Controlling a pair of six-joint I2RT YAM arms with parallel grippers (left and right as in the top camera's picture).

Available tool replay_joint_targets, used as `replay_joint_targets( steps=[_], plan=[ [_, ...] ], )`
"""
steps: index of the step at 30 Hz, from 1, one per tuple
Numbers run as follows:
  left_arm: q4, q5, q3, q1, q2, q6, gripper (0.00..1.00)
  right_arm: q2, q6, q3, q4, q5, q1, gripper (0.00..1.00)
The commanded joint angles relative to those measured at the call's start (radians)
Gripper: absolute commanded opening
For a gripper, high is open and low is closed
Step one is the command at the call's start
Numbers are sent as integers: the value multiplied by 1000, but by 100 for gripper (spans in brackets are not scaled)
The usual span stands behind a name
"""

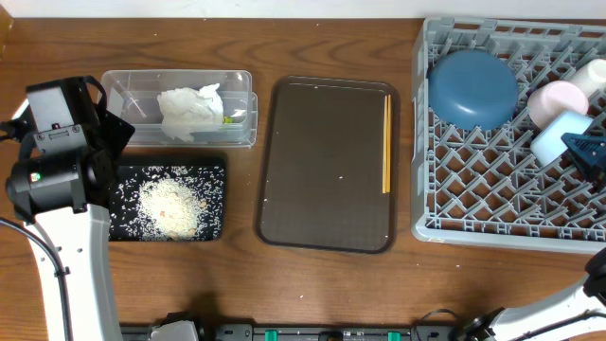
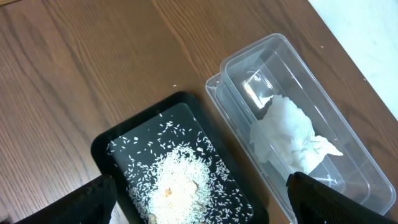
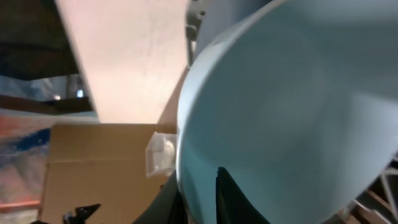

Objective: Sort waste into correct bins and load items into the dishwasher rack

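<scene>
In the grey dishwasher rack point(image 1: 492, 204) lie a large dark-blue bowl point(image 1: 472, 87), a white-pinkish bowl point(image 1: 557, 99) and a light-blue bowl point(image 1: 559, 135). My right gripper point(image 1: 579, 147) straddles the light-blue bowl's rim point(image 3: 205, 124), one finger outside and one inside, jaws slightly parted point(image 3: 199, 169). Wooden chopsticks point(image 1: 386, 142) lie on the brown tray's right side. My left gripper point(image 2: 199, 205) hangs wide open above the black tray point(image 2: 106, 146) of rice point(image 2: 177, 180). The clear tub point(image 1: 118, 90) holds the crumpled napkin point(image 1: 192, 112) and a bit of wrapper point(image 1: 228, 118).
The brown serving tray point(image 1: 327, 161) lies mid-table between the bins and the rack. A white object point(image 1: 593, 76) sits in the rack's far right corner. The left arm point(image 1: 57, 142) stands at the table's left edge beside the bins.
</scene>
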Motion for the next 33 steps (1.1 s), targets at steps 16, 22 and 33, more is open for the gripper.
replay_joint_targets(
  steps=[16, 22, 33],
  plan=[
    [-2, -20, -3, 5, 4, -13, 90, -481, 418, -8, 38, 687, 66, 60],
    [-2, -20, -3, 5, 4, -13, 90, -503, 440, -8, 134, 712, 139, 59],
    [-3, -20, -3, 5, 4, -13, 90, -377, 642, -8, 294, 1224, 320, 24]
  ],
)
